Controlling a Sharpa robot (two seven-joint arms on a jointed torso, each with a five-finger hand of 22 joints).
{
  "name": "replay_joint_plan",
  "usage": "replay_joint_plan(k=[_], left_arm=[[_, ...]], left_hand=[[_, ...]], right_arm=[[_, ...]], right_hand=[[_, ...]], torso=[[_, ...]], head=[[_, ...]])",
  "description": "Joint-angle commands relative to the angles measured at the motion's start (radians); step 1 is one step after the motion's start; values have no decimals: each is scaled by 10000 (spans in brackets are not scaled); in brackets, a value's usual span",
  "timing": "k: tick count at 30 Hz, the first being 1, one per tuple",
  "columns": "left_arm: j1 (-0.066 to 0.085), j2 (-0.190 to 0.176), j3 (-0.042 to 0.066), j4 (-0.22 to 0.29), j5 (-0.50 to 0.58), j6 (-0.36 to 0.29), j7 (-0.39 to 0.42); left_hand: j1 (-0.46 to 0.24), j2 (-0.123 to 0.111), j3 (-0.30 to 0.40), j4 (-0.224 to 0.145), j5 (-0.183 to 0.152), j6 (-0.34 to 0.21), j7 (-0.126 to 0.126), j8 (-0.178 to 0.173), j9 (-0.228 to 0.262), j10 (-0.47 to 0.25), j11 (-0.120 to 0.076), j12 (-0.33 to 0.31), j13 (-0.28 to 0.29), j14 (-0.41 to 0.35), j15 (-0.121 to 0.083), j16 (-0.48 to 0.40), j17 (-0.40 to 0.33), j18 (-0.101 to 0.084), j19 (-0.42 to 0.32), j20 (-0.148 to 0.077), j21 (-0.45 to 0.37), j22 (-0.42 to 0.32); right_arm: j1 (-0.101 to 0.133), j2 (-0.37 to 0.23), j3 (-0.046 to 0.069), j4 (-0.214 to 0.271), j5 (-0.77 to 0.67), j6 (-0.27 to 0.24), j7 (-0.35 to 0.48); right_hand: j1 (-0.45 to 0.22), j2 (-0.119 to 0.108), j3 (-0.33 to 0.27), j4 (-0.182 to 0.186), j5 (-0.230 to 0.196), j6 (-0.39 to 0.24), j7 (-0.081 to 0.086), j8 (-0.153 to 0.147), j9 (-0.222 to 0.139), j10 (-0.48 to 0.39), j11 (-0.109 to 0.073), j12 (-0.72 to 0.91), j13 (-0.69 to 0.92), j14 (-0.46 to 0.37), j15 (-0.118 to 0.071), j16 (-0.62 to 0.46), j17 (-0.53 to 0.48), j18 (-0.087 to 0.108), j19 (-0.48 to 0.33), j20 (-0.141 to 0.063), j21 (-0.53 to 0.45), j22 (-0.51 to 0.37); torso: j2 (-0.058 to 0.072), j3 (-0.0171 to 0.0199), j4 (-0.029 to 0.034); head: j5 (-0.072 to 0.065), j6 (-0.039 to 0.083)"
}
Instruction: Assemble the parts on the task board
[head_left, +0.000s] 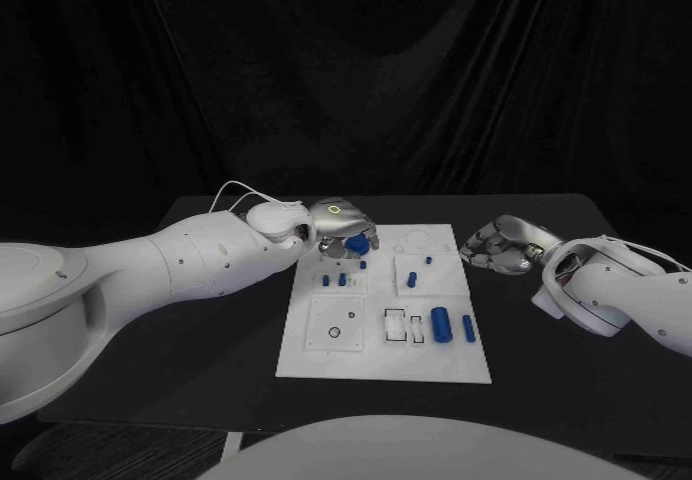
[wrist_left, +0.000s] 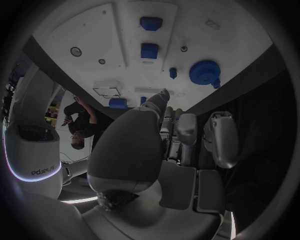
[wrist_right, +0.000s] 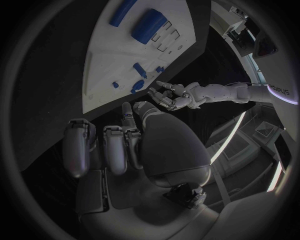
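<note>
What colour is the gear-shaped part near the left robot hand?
Blue. The gear-shaped part shows best in the left wrist view, lying on the white task board.

Only readable txt: "sharpa" brand on robot's white body panel (wrist_left: 42, 172), left wrist view, seen mirrored/upside down. Same wordmark partly visible on the white arm (wrist_right: 278, 90) in right wrist view, letters cut off. No labels or nos. legible on task board (head_left: 382, 350).

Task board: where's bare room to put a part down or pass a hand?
On the task board, the near strip below the slots and two blue cylinders is bare. So is the black table near right. The far-left corner is crowded: the left hand hovers over a blue gear and pegs.
</note>
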Motion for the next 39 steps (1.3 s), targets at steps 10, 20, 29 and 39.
replay_joint_plan(k=[10,20,29,39], left_arm=[[-182,301,11,-271,-123,689,20],[-262,456,12,-503,-123,843,-211],[-327,625,12,-789,-124,933,-497],[-457,900,13,-1132,-124,1030,-638]], left_hand=[[-409,-70,-213,129,-444,-97,-136,-180,-312,734,121,-376,-97,21,-1,-18,-245,-181,39,-10,-31,1786],[-384,-22,-209,56,-64,140,-20,-78,-372,732,64,-727,-149,-67,4,-72,-415,-150,-57,-9,-192,1743],[-298,6,-87,-75,343,285,18,-63,-407,858,77,-947,-166,-82,0,-58,-467,-145,-79,-9,-225,1737],[-276,83,52,-134,543,431,53,-20,-397,1034,120,-1038,-152,-112,-2,-56,-505,-141,-96,-12,-249,1732]], right_arm=[[-22,-5,6,35,-16,-33,-14],[-22,-5,6,41,-16,-18,-11],[-23,-38,6,59,-16,-16,-11],[-23,-31,6,65,-16,-12,-10]], right_hand=[[31,-55,32,31,26,38,25,39,18,1065,-15,36,2635,870,-28,16,1764,142,361,-26,42,2123],[30,-55,32,31,26,39,24,40,19,1065,-15,36,2635,870,-28,15,1760,142,361,-26,41,2123],[30,-55,32,31,26,39,24,40,19,1065,-15,36,2635,870,-28,15,1760,142,361,-26,41,2123],[30,-55,32,31,26,39,24,40,19,1065,-15,36,2635,870,-28,15,1760,142,361,-26,41,2123]], torso=[[-5,-1,0],[-12,7,5],[-9,5,9],[-12,6,6]], head=[[-13,-1],[-11,-1],[-32,-1],[-40,-1]])
